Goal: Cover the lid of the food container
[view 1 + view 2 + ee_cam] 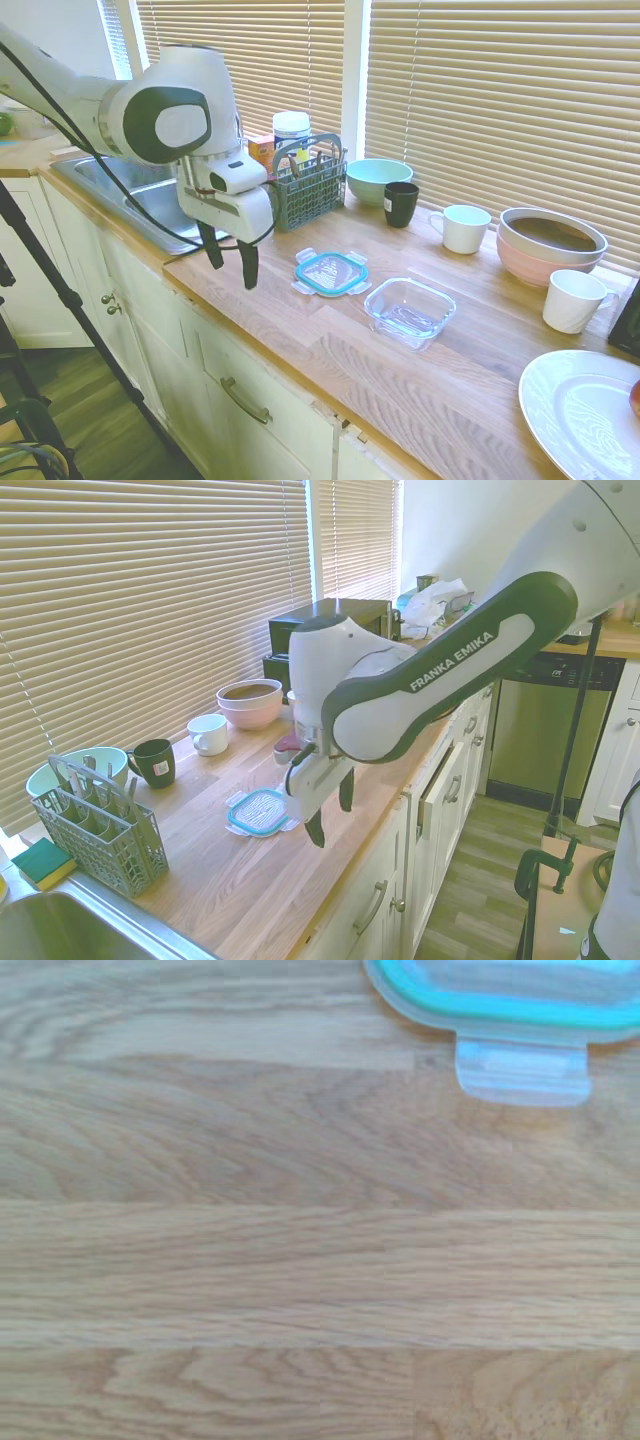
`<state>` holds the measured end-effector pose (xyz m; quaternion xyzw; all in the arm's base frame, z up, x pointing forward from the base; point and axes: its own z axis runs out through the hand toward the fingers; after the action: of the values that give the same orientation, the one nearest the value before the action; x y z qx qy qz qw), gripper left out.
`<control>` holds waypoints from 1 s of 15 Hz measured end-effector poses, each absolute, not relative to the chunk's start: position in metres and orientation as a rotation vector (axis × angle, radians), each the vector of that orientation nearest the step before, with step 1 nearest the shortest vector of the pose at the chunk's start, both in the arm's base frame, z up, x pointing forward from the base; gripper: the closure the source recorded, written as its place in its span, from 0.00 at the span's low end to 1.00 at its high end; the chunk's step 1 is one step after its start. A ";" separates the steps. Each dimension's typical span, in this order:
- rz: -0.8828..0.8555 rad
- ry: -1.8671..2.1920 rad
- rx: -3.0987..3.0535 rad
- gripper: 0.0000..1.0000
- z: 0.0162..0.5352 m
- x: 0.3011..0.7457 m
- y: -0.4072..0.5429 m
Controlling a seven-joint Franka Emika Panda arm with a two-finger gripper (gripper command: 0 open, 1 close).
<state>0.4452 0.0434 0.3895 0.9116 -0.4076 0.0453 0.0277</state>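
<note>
We are at the approach step: our hand (230, 262) hangs above the worktop (330, 345) near its front edge, fingers spread apart and holding nothing. The lid (331, 272) lies flat on the wood just beside the hand, on the side toward the container (410, 311). In the wrist view only the lid's teal rim and one clear snap tab (522, 1070) show at the edge, so we judge the hand is not yet over it. The container sits open and empty, close to the lid but apart from it. Behind them stand a cutlery basket (308, 183), a teal bowl (378, 180), a dark mug (401, 203) and a white mug (463, 228), all well clear of our path.

Next we need to shift sideways until the lid is centred under the fingers, then come down and pinch it by an edge. It lies flat, so the grip must catch the rim or a tab without sliding it.
</note>
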 end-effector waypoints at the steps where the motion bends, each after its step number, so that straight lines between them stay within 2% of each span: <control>1: 0.141 -1.259 2.802 0.00 0.392 0.454 0.047; 8: 0.161 -1.265 2.739 0.00 0.406 0.519 0.075; 15: 0.160 -1.278 2.635 0.00 0.374 0.576 0.100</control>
<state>0.5764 0.0999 0.3738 0.8936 -0.4333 0.0542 0.1041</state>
